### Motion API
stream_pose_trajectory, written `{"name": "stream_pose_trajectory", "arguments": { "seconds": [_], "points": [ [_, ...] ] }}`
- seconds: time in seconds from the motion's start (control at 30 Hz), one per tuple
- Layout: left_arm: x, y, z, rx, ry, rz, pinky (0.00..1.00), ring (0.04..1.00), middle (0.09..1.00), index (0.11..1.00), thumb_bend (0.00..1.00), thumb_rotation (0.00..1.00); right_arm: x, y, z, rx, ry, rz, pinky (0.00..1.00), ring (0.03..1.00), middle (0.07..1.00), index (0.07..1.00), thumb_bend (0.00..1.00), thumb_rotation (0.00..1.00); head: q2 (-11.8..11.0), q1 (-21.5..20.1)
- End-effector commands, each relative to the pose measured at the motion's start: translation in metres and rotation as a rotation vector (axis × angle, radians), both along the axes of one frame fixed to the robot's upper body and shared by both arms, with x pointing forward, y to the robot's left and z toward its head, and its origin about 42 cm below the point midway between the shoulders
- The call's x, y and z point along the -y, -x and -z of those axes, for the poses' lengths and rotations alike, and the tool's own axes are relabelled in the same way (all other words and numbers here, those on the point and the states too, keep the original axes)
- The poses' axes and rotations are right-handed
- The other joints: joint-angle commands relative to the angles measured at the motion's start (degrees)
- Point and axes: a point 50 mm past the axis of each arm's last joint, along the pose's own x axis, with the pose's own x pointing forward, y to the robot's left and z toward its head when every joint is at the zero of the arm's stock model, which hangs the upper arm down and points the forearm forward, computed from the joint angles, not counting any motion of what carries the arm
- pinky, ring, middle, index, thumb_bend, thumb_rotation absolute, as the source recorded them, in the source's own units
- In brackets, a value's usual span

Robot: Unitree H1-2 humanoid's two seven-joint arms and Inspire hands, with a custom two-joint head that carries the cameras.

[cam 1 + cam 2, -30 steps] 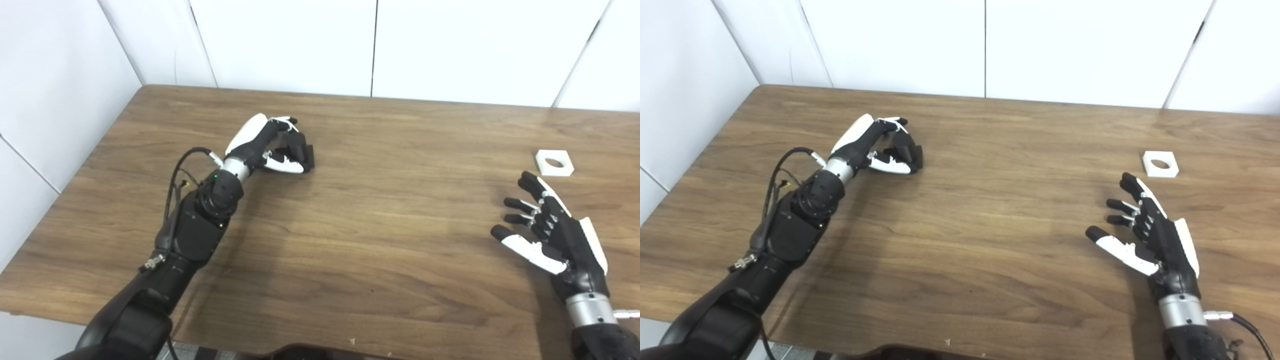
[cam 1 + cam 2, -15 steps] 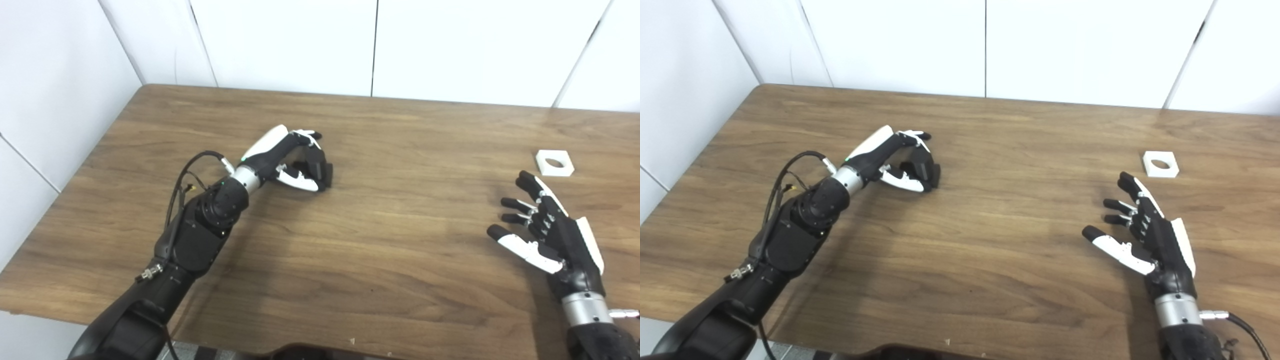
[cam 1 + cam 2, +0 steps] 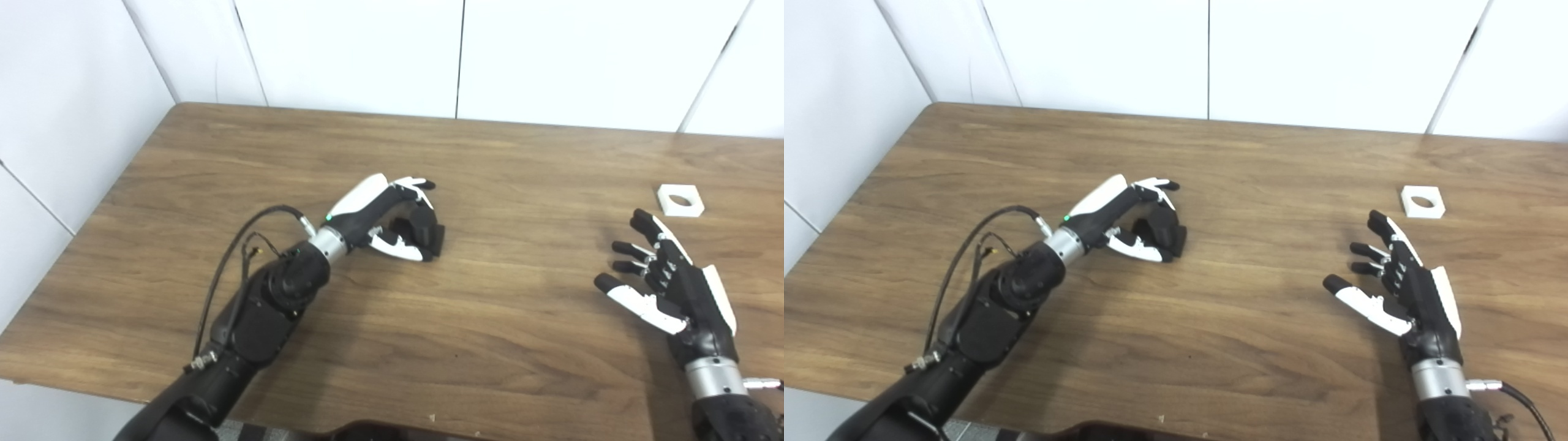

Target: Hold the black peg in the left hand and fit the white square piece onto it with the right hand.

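Wood-grain tabletop (image 3: 502,343) runs the width of both views, with white wall panels behind it. On the left, a black forearm with a looping cable comes in from the bottom edge and reaches toward the middle of the surface, ending in the left hand (image 3: 392,217), which lies low over the wood with its white back plate turned up. Its fingers (image 3: 1162,228) are curled down and its white thumb is tucked beneath, the hand clenched around the black peg (image 3: 432,237), a dark blocky piece that shows only partly between fingers and thumb; whether the peg touches the wood or is lifted just clear cannot be told. A broad stretch of bare wood lies between the two hands. On the right, the right hand (image 3: 670,285) rises from the bottom corner, released and holding nothing, its palm facing left, its dark fingers spread apart and pointing toward the far edge, its white thumb angled out to the left. Beyond its fingertips and slightly to the right, clearly apart from them, the white square piece (image 3: 680,200) lies flat on the wood with its round hole facing up.
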Motion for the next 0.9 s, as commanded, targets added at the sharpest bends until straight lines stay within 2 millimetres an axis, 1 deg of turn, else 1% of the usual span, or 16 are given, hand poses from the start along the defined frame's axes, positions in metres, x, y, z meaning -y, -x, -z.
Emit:
{"name": "stream_pose_trajectory", "arguments": {
  "seconds": [0.0,0.13,0.27,0.3,0.5,0.63,0.77,0.87],
  "points": [
    [0.011,0.011,0.014,-0.036,-0.027,0.049,0.90,0.955,0.905,0.489,0.52,0.07,-0.004,-0.007,-0.022,0.102,-0.007,-0.009,0.69,0.788,0.917,0.911,0.80,0.38,0.4,-0.4],
    [0.020,0.021,0.024,-0.042,-0.022,0.060,0.89,0.955,0.904,0.490,0.52,0.07,-0.004,-0.007,-0.024,0.106,-0.002,-0.007,0.69,0.787,0.915,0.908,0.82,0.40,0.5,-0.7],
    [0.028,0.030,0.032,-0.045,-0.024,0.064,0.89,0.960,0.909,0.490,0.52,0.08,-0.003,-0.007,-0.026,0.107,-0.007,-0.007,0.69,0.791,0.917,0.910,0.81,0.39,0.5,-0.7],
    [0.030,0.033,0.034,-0.048,-0.024,0.065,0.89,0.961,0.910,0.490,0.52,0.08,-0.003,-0.007,-0.026,0.107,-0.012,-0.006,0.70,0.792,0.918,0.910,0.81,0.39,0.8,-1.2],
    [0.042,0.047,0.043,-0.062,0.006,0.075,0.90,0.964,0.914,0.491,0.52,0.08,-0.004,-0.007,-0.030,0.110,-0.015,-0.009,0.70,0.792,0.920,0.911,0.82,0.39,1.1,-1.4],
    [0.048,0.056,0.049,-0.065,0.015,0.079,0.88,0.959,0.909,0.492,0.52,0.08,-0.004,-0.008,-0.032,0.109,-0.012,-0.012,0.71,0.797,0.923,0.914,0.80,0.38,1.2,-1.7],
    [0.051,0.063,0.054,-0.067,0.019,0.078,0.90,0.961,0.910,0.493,0.52,0.08,-0.005,-0.009,-0.034,0.110,-0.004,-0.016,0.71,0.798,0.924,0.917,0.80,0.38,1.5,-2.4],
    [0.052,0.068,0.055,-0.048,-0.012,0.083,0.92,0.956,0.902,0.493,0.52,0.08,-0.006,-0.009,-0.035,0.106,0.002,-0.018,0.72,0.798,0.927,0.922,0.80,0.39,1.5,-2.6]
  ]
}}
